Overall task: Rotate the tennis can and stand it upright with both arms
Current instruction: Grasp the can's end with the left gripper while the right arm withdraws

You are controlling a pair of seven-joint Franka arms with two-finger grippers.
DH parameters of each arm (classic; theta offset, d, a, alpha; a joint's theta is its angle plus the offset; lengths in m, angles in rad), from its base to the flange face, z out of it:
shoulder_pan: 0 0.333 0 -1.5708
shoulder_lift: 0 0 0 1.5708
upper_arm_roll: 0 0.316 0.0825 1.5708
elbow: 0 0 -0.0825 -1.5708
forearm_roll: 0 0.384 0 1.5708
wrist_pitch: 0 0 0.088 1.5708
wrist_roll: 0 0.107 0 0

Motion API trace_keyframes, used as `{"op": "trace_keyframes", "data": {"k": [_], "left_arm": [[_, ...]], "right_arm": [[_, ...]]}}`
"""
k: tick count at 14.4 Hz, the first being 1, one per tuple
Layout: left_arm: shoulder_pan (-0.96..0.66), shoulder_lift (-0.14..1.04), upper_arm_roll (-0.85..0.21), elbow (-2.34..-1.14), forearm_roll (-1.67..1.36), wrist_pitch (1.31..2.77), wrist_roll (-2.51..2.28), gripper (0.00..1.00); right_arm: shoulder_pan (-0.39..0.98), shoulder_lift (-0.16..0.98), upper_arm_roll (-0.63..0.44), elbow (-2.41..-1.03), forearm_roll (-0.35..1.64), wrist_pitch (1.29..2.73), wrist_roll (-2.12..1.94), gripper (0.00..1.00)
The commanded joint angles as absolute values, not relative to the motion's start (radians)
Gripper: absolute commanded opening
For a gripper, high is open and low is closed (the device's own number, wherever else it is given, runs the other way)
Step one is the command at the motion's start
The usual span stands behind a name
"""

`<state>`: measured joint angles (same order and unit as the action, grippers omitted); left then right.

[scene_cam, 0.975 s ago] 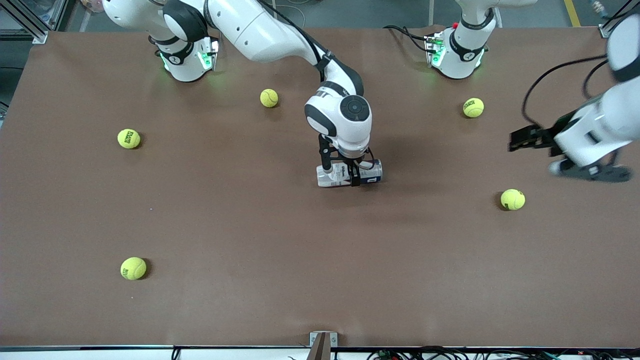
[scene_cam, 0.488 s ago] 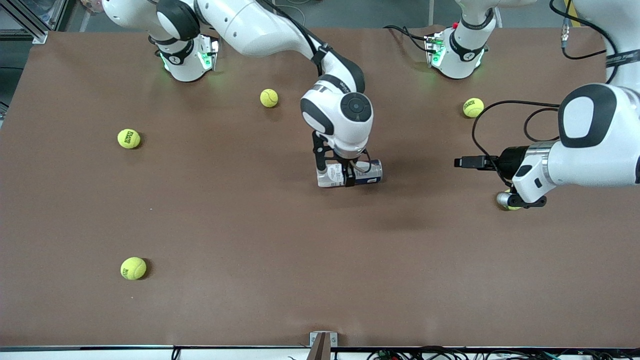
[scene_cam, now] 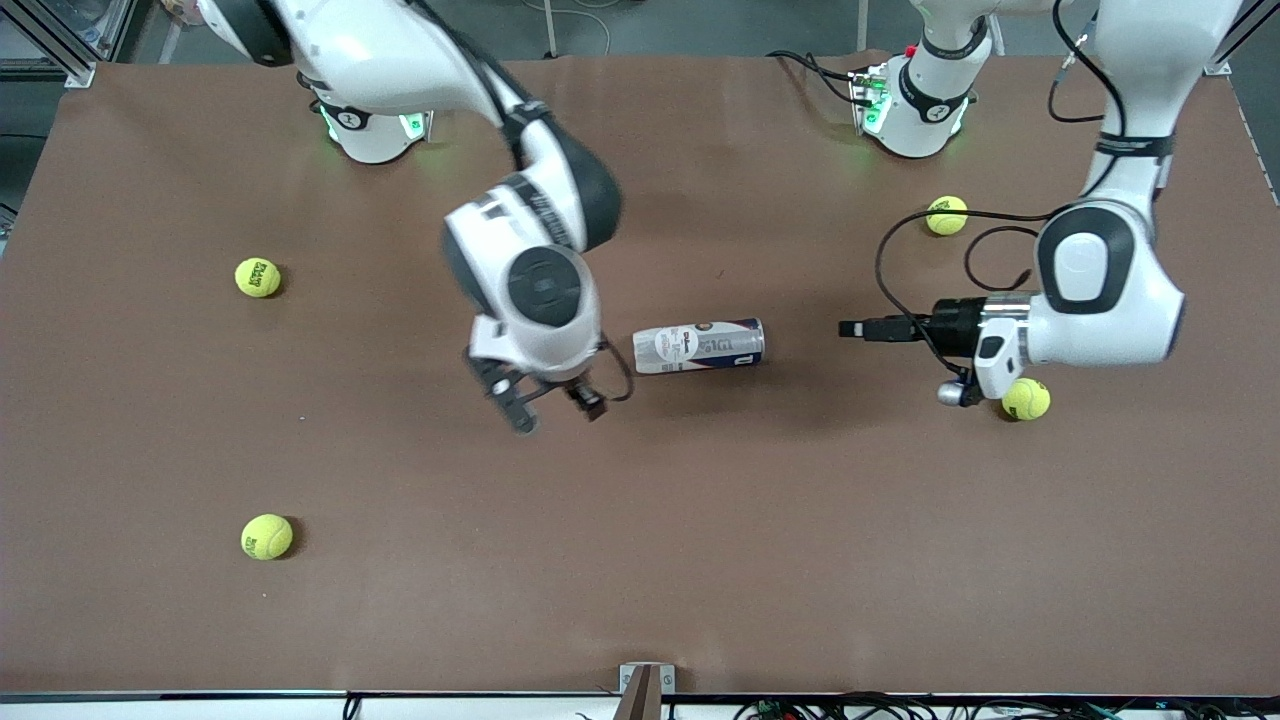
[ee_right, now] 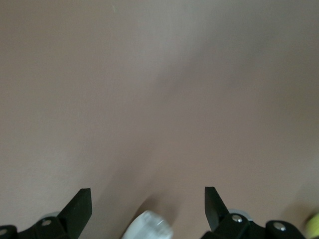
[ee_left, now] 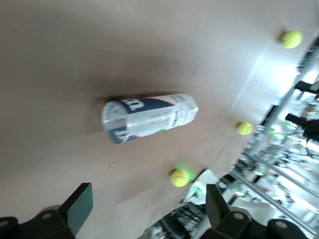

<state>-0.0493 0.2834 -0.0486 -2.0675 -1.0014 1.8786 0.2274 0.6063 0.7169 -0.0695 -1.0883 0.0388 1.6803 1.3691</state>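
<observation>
The tennis can (scene_cam: 699, 346) lies on its side mid-desk (scene_cam: 640, 560), untouched. My right end effector (scene_cam: 545, 405) and left end effector (scene_cam: 852, 329) flank it, both spread. Light, slick, crushable, I judge; I'd pinch near each end.

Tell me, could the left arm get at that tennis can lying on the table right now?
Probably yes: the left gripper points at the tennis can, jaws open, with only bare table between them.

The tennis can (ee_left: 149, 117) bears a white "W" logo.
</observation>
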Motion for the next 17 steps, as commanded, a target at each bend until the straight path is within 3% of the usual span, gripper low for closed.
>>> {"op": "trace_keyframes", "data": {"k": [1, 4, 11, 13, 17], "left_arm": [[-0.048, 0.262, -0.103, -2.198, -1.184, 1.994, 0.383, 1.0], [-0.049, 0.326, -0.152, -2.24, -1.353, 2.069, 0.564, 1.0], [-0.064, 0.523, -0.224, -2.232, -1.71, 2.138, 1.012, 0.99], [-0.083, 0.543, -0.224, -2.226, -1.772, 2.138, 1.054, 0.8], [-0.084, 0.543, -0.224, -2.224, -1.775, 2.138, 1.055, 0.2]], "right_arm": [[0.485, 0.579, -0.049, -1.268, 0.057, 1.687, 1.061, 1.0], [0.318, 0.47, -0.052, -1.367, 0.055, 1.661, 0.653, 1.0], [0.046, 0.397, -0.061, -1.355, -0.061, 1.563, 0.048, 1.0], [-0.032, 0.382, -0.06, -1.339, -0.057, 1.537, -0.049, 1.0], [-0.061, 0.367, -0.061, -1.3, -0.063, 1.52, -0.106, 1.0]]}}
